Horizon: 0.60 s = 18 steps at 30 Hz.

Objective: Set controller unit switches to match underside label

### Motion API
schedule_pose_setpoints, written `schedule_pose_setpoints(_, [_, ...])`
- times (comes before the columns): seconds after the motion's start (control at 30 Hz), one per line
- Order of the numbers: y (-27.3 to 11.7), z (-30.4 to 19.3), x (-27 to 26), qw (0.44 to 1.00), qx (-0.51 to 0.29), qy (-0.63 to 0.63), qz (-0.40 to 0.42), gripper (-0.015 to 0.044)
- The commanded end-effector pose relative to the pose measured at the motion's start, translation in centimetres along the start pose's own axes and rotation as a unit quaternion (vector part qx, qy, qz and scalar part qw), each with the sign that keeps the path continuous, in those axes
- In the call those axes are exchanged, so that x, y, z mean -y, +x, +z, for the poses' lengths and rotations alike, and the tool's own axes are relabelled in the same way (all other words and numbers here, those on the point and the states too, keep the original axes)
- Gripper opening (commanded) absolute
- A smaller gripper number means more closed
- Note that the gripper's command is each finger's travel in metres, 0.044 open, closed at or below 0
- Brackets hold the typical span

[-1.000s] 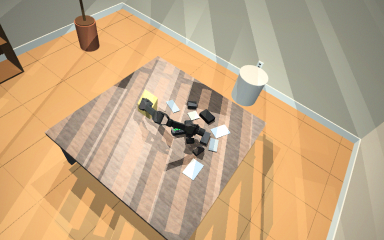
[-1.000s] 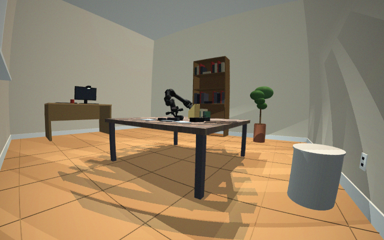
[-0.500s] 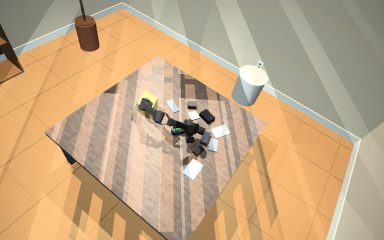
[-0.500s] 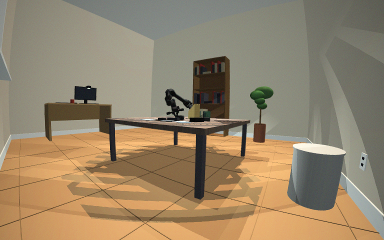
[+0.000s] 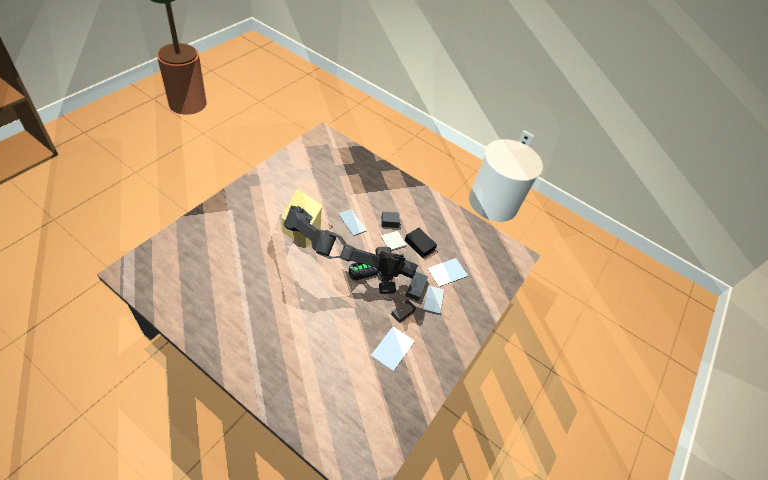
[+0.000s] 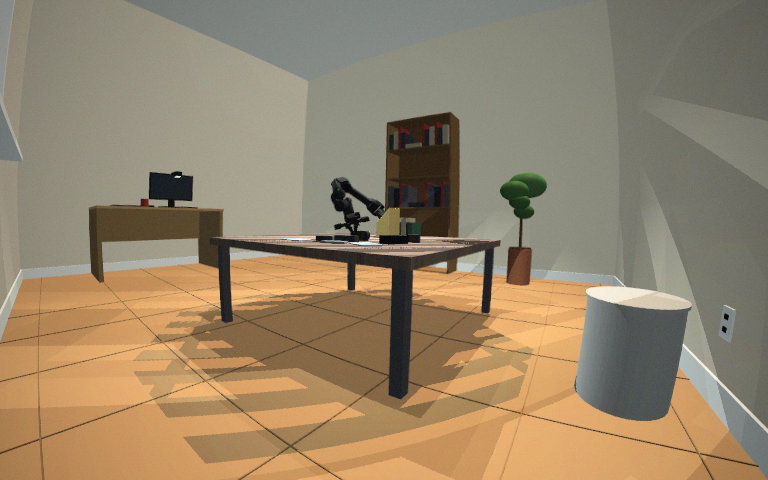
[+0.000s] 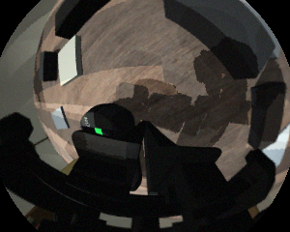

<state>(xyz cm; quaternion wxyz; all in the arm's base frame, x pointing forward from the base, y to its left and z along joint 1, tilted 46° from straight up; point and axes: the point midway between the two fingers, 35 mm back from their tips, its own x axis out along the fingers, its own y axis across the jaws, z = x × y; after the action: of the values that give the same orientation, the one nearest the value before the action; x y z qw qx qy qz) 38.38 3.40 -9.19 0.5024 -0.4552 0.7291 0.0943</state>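
The dark grey controller unit (image 5: 363, 273) (image 7: 117, 116) sits on the bench with its switch side up, beside and partly under my gripper. Several green switch ends show on it in the top view; in the wrist view one green patch shows above the left finger. The rest of its top is hidden by my fingers, and its underside label is out of sight. I cannot read the full switch settings. My gripper (image 5: 386, 274) (image 6: 351, 229) (image 7: 145, 124) is shut and empty, pointing down, with its fingertips low at the unit. Whether they touch it is unclear.
A black box (image 5: 420, 242), a small dark box (image 5: 390, 219), a grey box (image 5: 417, 286) and a dark module (image 5: 403, 311) lie around the gripper. Flat pale cards (image 5: 392, 348) (image 5: 447, 271) lie farther out. A yellow block (image 5: 309, 208) stands by the arm's base.
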Motion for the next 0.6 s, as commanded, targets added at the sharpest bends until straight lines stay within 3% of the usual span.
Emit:
schedule_pose_setpoints(0.0, [0.54, -0.27, -0.96, 1.000, -0.007, -0.005, 0.008, 0.0000])
schedule_pose_setpoints(0.57, [0.74, -0.24, -1.65, 1.000, -0.007, -0.005, 0.008, 0.0000])
